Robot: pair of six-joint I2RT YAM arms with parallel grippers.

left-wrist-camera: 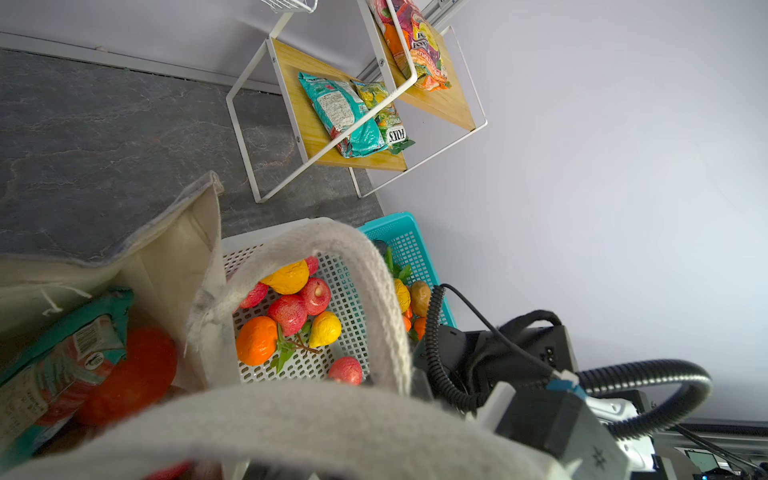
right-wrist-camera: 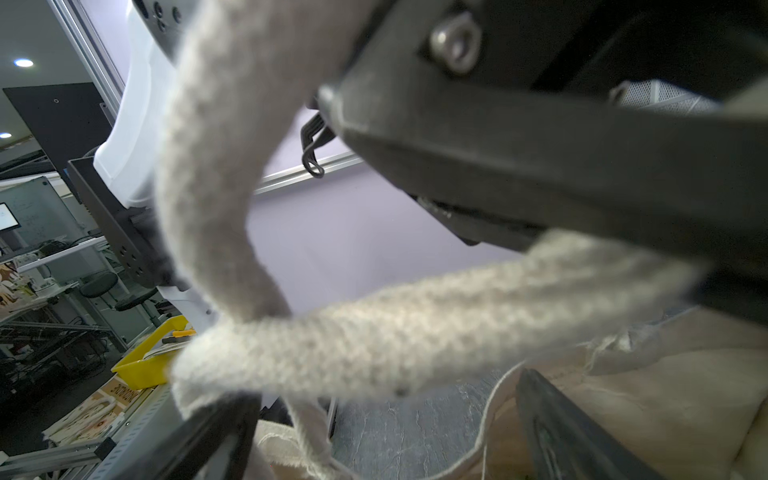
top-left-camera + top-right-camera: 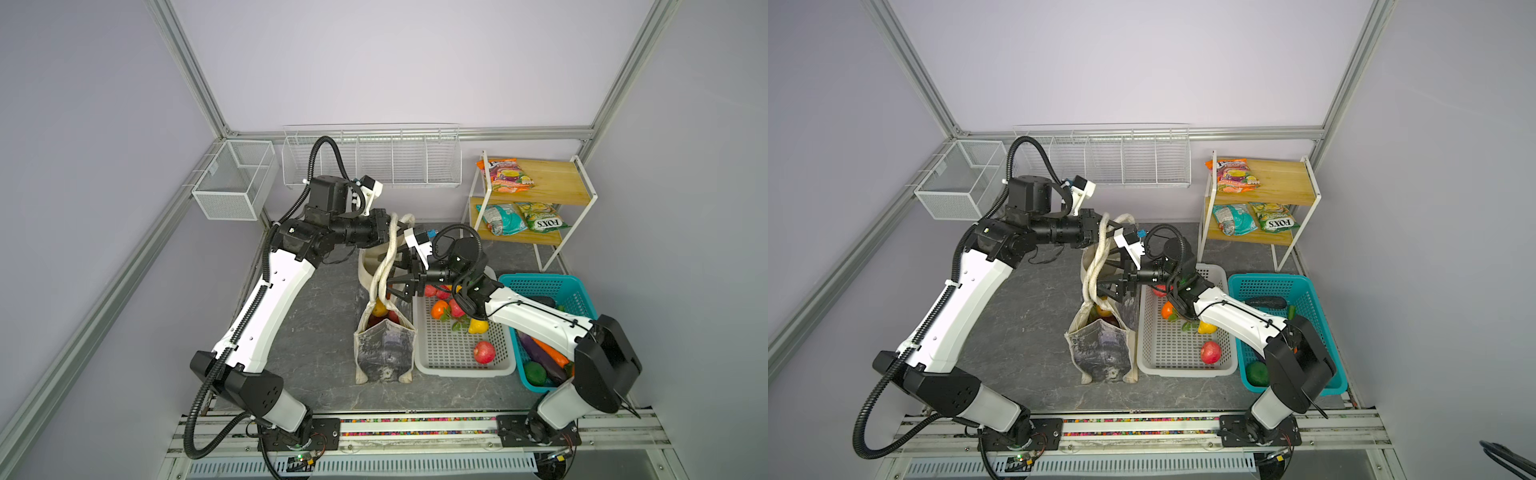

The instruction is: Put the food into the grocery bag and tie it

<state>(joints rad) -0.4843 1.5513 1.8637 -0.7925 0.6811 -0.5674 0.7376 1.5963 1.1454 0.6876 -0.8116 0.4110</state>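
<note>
The cream grocery bag (image 3: 384, 351) (image 3: 1100, 353) stands upright on the dark mat, its long straps (image 3: 386, 266) twisted together and pulled up. My left gripper (image 3: 394, 232) (image 3: 1105, 232) is shut on the top of those straps; a strap (image 1: 291, 419) hides its jaws in the left wrist view. My right gripper (image 3: 397, 277) (image 3: 1105, 279) (image 2: 386, 432) is open beside the straps, and one strap (image 2: 415, 332) crosses in front of its spread fingers (image 2: 561, 428). Inside the bag lie a teal snack packet (image 1: 62, 357) and a red-orange fruit (image 1: 137, 374).
Right of the bag, a white perforated basket (image 3: 457, 365) holds several fruits, among them a red apple (image 3: 484, 352) and an orange (image 3: 439, 309). A teal basket (image 3: 575, 291) with vegetables sits further right. A wooden shelf (image 3: 552, 183) behind carries snack packets. Wire baskets (image 3: 374, 162) hang on the back wall.
</note>
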